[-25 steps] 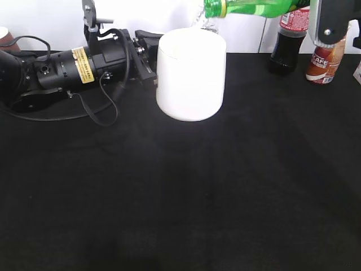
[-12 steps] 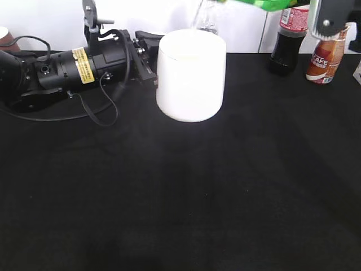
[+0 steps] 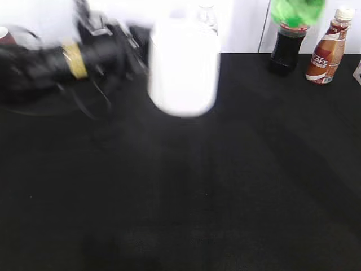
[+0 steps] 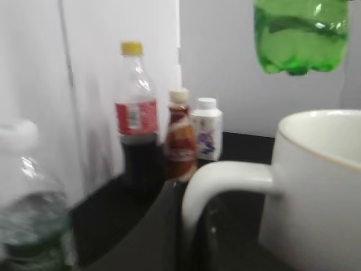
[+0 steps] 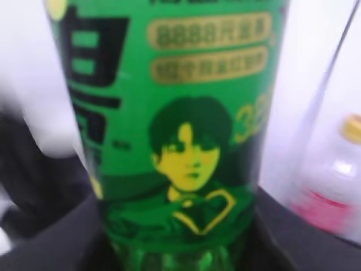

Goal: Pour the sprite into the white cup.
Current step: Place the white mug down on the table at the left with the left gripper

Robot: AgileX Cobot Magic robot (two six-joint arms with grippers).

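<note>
The white cup (image 3: 183, 68) is held above the black table, blurred by motion. My left gripper (image 3: 135, 51) is at its left side and shut on its loop handle (image 4: 225, 175); the dark fingers (image 4: 225, 237) sit at the handle. The sprite, a bright-green bottle, hangs upright in the air, apart from the cup. Only its base shows in the exterior view (image 3: 296, 11) and in the left wrist view (image 4: 300, 36). My right gripper (image 5: 180, 251) holds the sprite, whose green label (image 5: 180, 113) fills the right wrist view.
A cola bottle (image 3: 285, 53) and a brown coffee bottle (image 3: 329, 48) stand at the back right. A small white bottle (image 4: 206, 135) stands beside them. A clear water bottle (image 3: 207, 17) stands behind the cup. My left arm (image 3: 56, 59) and its cables lie across the back left.
The sprite was tipped with its mouth over the cup; it has swung upright and moved right. The cup and my left arm now blur, shifted slightly left.
</note>
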